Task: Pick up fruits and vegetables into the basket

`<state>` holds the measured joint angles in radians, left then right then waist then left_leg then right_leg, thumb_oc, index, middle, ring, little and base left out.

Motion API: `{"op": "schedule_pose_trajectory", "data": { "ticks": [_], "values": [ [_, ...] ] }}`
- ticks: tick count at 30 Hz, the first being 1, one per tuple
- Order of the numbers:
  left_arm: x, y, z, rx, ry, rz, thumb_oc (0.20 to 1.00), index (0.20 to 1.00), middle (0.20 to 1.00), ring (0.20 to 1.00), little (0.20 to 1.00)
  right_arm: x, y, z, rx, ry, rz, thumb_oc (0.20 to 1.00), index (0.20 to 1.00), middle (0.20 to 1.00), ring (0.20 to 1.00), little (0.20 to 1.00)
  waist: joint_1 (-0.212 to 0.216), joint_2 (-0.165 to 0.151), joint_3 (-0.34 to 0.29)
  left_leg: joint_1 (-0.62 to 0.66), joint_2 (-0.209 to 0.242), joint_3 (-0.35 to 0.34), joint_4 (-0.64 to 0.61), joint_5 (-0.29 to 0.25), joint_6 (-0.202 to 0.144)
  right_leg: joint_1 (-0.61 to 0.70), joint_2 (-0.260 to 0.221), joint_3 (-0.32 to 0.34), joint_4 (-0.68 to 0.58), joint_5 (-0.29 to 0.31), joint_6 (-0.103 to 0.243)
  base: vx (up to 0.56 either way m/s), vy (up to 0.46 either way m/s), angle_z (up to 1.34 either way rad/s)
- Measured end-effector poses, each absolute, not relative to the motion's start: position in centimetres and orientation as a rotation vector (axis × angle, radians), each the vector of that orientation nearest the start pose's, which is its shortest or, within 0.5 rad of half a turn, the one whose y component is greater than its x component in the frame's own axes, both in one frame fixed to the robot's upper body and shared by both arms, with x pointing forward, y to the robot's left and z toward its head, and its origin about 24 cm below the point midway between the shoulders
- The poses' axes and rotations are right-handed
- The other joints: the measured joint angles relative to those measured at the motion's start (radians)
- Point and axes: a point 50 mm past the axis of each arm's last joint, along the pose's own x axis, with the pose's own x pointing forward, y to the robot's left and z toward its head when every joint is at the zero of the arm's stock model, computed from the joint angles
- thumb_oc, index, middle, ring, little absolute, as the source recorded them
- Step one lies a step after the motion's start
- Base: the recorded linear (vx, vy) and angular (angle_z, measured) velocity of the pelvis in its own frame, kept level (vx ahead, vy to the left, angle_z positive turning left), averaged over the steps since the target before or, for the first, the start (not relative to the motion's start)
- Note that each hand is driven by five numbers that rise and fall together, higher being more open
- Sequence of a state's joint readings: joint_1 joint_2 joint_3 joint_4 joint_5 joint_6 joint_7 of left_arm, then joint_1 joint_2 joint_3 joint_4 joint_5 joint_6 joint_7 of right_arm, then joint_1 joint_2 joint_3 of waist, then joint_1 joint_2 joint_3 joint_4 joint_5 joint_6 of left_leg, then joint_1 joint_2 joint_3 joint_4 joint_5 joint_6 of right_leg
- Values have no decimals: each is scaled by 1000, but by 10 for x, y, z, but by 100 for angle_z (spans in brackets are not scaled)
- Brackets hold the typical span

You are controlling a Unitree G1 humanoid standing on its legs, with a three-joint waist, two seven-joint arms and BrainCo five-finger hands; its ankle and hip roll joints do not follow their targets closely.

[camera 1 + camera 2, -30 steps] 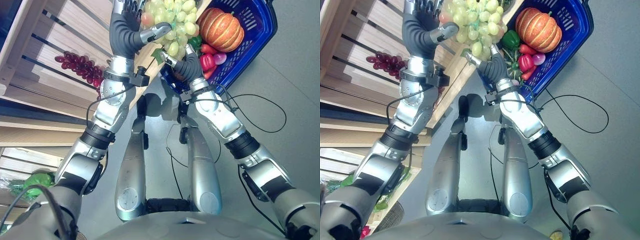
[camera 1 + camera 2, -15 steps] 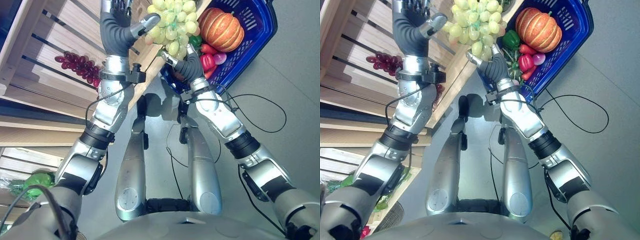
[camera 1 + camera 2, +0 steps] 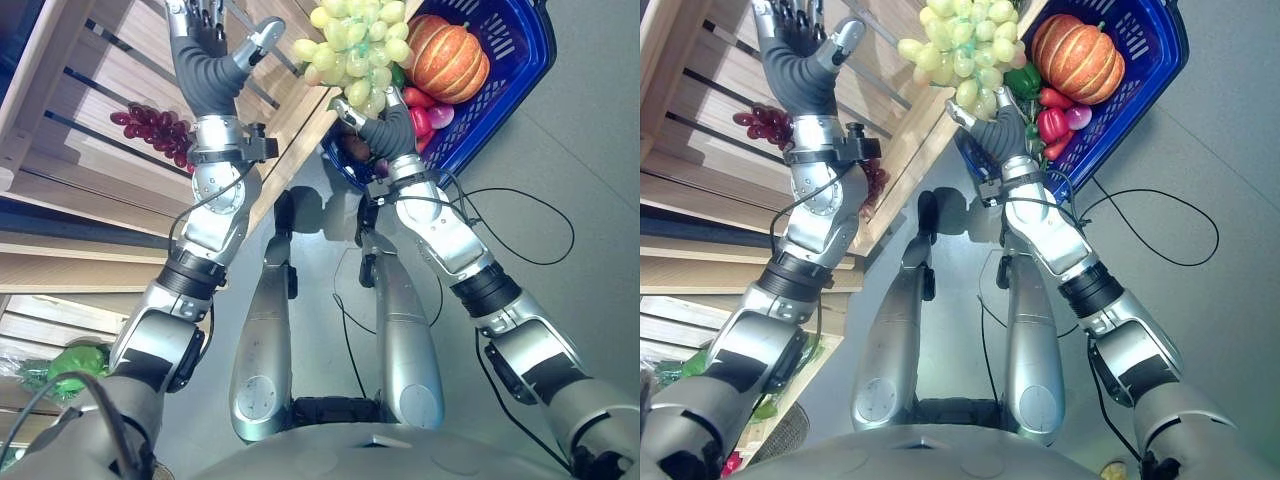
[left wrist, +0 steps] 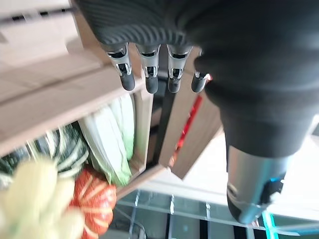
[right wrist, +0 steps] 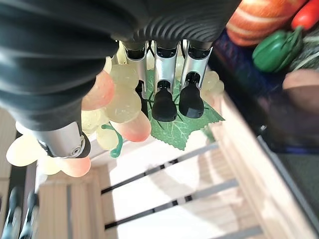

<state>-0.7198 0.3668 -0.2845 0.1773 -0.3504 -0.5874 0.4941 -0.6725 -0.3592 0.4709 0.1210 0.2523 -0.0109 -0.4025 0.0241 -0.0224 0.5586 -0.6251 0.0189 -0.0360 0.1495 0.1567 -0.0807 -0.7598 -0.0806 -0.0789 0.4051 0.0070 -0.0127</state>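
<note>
One bunch of green grapes (image 3: pixel 360 45) is carried by the right hand (image 3: pixel 992 118), whose fingers curl up around its underside; the right wrist view shows the grapes and a green leaf pressed against those fingers. The bunch sits just beside the near rim of the blue basket (image 3: pixel 520 60), not yet over it. The left hand (image 3: pixel 215 50) is released, fingers straight, raised over the wooden shelf (image 3: pixel 90 90) and apart from the bunch.

Risk 1: the grasp looks shallow. A quick swing could let the bunch roll off and fall to the floor.

Risk 2: the basket already holds a pumpkin (image 3: pixel 448 55), red peppers (image 3: pixel 1052 122) and a green pepper (image 3: pixel 1021 80). An early release could snag the bunch on the rim.

Purple grapes (image 3: pixel 160 130) lie on the shelf.
</note>
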Motion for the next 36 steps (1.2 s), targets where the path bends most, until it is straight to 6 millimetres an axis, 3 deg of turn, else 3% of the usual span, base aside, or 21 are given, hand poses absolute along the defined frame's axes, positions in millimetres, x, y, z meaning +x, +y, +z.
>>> {"op": "schedule_pose_trajectory", "data": {
  "ticks": [7,17,28,36],
  "values": [
    [333,154,221,-202,-867,196,1000,1000,1000,1000,1000,343,-105,167,-174,-402,16,200,200,200,200,200,-2,0,0,2,-1,6,0,1,2,-2,-5,6,2,-2,2,0,0,0],
    [347,168,205,-165,-797,291,1000,1000,1000,1000,1000,365,-130,147,-245,-290,-114,200,200,200,200,200,-1,1,0,3,-4,7,0,-3,-4,-3,-9,7,7,-2,3,0,0,0],
    [363,183,222,-103,-794,335,1000,1000,1000,1000,1000,399,-169,144,-254,-87,-264,200,200,200,200,200,3,14,3,-4,-5,-9,0,0,-7,-4,-12,-11,12,-4,2,1,-10,2],
    [370,187,228,-37,-769,326,1000,1000,1000,1000,1000,407,-198,136,-299,55,-318,200,200,200,200,200,27,19,3,-11,-5,-26,0,8,-4,-7,-14,-25,23,-17,-3,5,-19,6]
  ]
}}
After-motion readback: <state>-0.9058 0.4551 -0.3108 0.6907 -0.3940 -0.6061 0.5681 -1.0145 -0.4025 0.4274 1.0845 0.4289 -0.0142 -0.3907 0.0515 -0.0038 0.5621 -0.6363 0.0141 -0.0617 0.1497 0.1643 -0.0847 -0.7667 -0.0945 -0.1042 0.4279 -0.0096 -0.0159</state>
